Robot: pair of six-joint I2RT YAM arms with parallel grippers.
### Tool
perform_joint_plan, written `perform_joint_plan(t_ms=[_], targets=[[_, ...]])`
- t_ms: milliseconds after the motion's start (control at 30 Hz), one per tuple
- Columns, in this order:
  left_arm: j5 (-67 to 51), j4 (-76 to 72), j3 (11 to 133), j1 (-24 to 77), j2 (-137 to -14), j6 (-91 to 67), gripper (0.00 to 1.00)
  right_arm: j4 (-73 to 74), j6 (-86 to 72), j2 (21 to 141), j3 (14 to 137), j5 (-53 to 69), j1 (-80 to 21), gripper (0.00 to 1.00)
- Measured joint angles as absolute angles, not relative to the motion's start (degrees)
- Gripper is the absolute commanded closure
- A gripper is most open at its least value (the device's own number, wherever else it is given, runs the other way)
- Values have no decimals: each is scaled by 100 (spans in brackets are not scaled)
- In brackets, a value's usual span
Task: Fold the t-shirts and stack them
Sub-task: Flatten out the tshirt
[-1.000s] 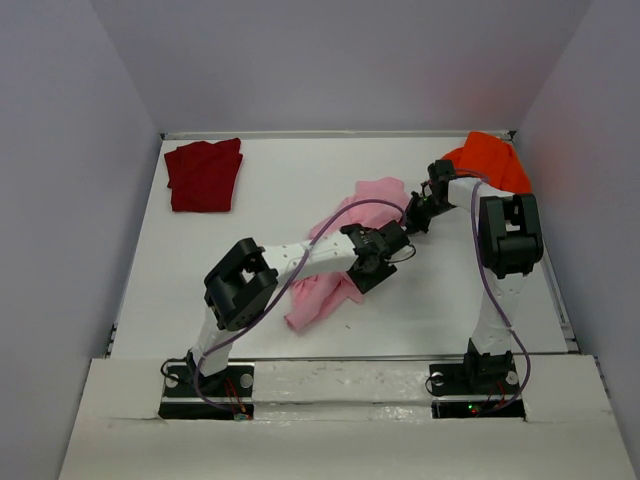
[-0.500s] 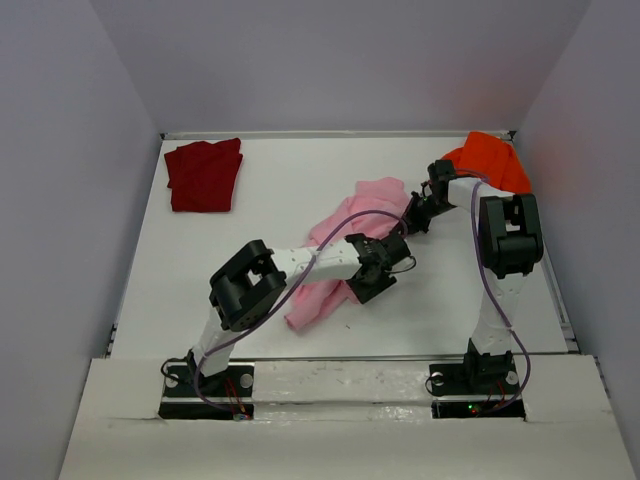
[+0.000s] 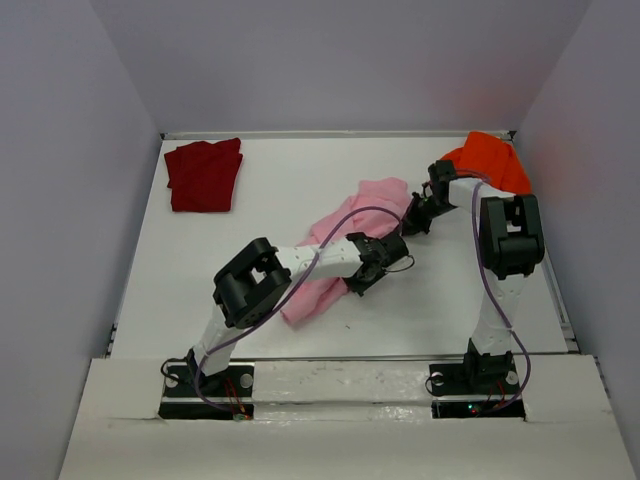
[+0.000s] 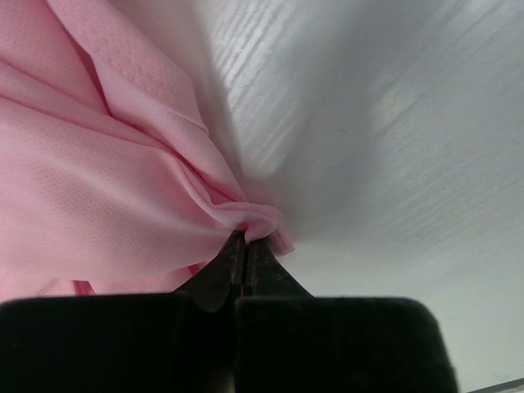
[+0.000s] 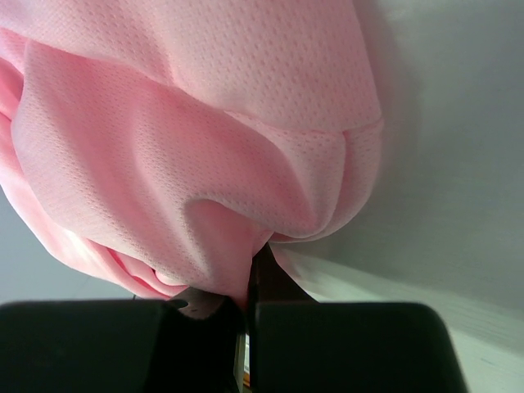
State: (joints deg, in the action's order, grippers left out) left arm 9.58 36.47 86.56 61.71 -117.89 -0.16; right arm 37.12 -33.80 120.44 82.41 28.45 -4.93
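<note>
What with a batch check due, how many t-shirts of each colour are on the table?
light pink t-shirt: 1
dark red t-shirt: 1
bright orange t-shirt: 1
Total: 3

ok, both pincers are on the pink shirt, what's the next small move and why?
Probably lift both a little and draw them apart. The left pincer and right pincer are each shut on a fold of the pink t-shirt, which lies bunched on the table; tension between the grips should open it flat for folding.
</note>
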Motion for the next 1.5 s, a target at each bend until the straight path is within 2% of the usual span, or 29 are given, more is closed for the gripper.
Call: perform_joint_plan(t_ms=[400,733,933,1133,1233,1500], targets=[[1190,4727,10116,5487,-11437,-469,98,3732,-3282,11616,7590,2810,-482,100],[2038,5122,10503,5092,-11163,-1212,98,3793,-3236,11292,7150,2744,-482,100],[2624,4794,10499,4324,-11596,-1343,98,4206,-3210,10580,6571,2408,-482,100],[2729,4497,10757,3697,-12315,-1411,98,4718,-3210,9454,5983,2213,-482,100],[2764,4453,11321,3369,-12864,-1404,98,4978,-3173,8947,5763,2176,-482,100],[2919,4407,12654,2746,-13384,-1253,98,5559,-2943,8136,4825,2189,-482,100]])
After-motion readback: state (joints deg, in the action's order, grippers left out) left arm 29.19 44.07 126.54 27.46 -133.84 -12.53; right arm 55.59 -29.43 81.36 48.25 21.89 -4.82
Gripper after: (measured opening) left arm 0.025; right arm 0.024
